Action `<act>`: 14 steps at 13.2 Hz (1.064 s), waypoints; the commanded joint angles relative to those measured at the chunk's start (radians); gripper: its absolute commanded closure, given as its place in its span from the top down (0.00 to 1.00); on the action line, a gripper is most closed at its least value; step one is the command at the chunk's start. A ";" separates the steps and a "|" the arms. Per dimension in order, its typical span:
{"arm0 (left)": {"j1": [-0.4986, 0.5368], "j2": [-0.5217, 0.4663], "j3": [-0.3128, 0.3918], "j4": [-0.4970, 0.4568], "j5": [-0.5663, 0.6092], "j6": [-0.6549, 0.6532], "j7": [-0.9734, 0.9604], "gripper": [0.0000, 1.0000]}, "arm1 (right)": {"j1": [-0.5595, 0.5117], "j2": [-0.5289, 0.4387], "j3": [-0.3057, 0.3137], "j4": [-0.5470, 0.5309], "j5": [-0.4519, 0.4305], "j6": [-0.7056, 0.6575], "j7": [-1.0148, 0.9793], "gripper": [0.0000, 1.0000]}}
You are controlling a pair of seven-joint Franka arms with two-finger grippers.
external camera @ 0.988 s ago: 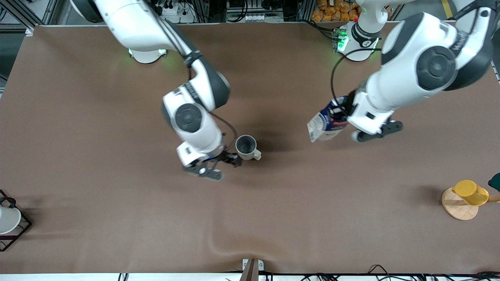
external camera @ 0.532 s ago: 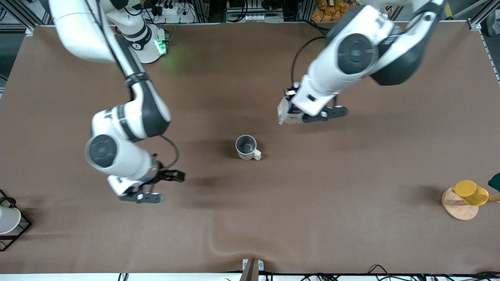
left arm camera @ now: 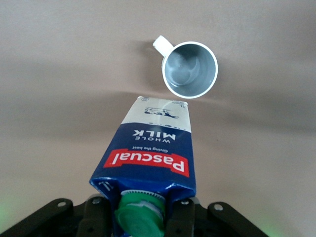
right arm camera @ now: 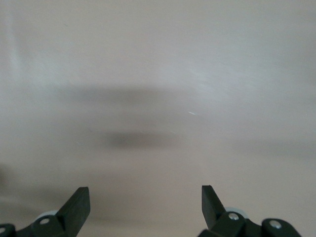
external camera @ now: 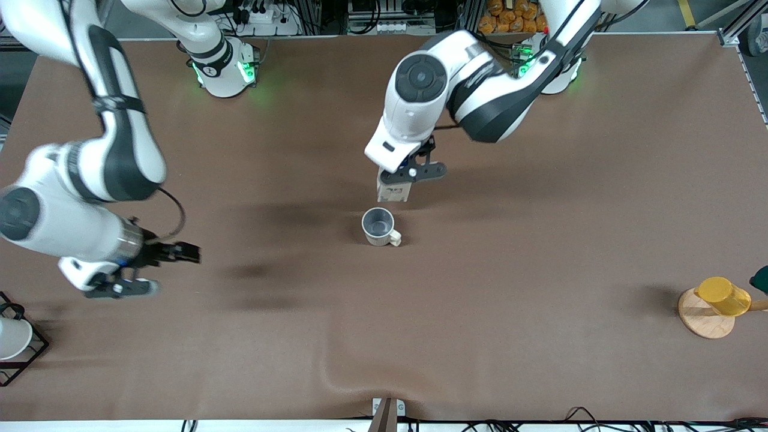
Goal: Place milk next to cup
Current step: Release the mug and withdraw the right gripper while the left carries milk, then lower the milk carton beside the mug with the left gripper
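Table (external camera: 480,312) first: brown cover, mostly bare where the arms work. Right arm has swung well away from the cup toward its own end of the table within the last second; I read it as waiting. Its gripper (external camera: 171,255) hangs over bare table, and in the right wrist view the right gripper (right arm camera: 143,202) has its fingers spread wide with nothing between them. Left arm has meanwhile carried its load in from its own end, so the left gripper (external camera: 403,174) now sits over the patch of table just beside the cup, on the side toward the arm bases. It is clamped on the milk (external camera: 393,191) at the capped end; in the left wrist view the milk (left arm camera: 148,158) hangs below the fingers with its white flat base pointing down and the green cap up by the fingers. The carton's lower end is still clear of the table. Below and slightly ahead of the left gripper stands the cup (external camera: 378,227), upright, its handle turned toward the left arm's end; in the left wrist view the cup (left arm camera: 190,69) shows just past the carton's lower end. My judgement: transport is nearly finished, and what remains is lowering, release, and a clean retreat without nudging the cup.
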State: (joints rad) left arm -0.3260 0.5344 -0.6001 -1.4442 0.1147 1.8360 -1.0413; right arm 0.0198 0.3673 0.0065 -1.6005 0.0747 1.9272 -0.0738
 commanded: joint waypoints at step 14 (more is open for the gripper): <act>-0.108 0.177 0.049 0.105 0.068 0.072 -0.009 0.28 | -0.077 -0.350 -0.056 -0.060 -0.125 -0.336 -0.085 1.00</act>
State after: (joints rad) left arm -0.3874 0.6974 -0.5896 -1.3760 0.1610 1.8962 -1.0128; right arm -0.0712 0.0398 -0.0645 -1.6943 0.0096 1.6553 -0.1313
